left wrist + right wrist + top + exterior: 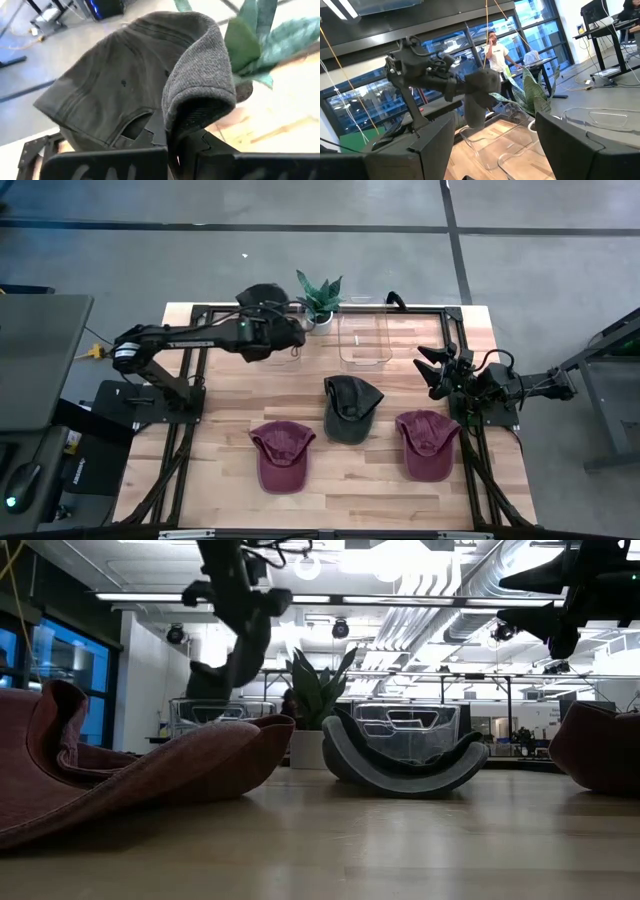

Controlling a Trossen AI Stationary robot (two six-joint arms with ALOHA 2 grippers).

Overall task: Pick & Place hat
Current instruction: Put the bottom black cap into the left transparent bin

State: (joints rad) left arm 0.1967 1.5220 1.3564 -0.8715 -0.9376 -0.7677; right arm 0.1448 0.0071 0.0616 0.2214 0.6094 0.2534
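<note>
The left gripper [268,315] is clenched on a dark hat [262,296], carrying it above the left clear bin [283,356] at 11 o'clock on the table [350,490]; release is judged pending. A maroon hat [281,453], a dark grey hat [350,407] and another maroon hat [428,442] remain on the table. At 3 o'clock, the right gripper [434,370] hangs released, empty.

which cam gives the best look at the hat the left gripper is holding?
Left wrist view: the dark hat fills it, pinched in the left gripper. High view shows a small dark lump; low view a hanging silhouette; right wrist view shows it dangling farther off.
</note>
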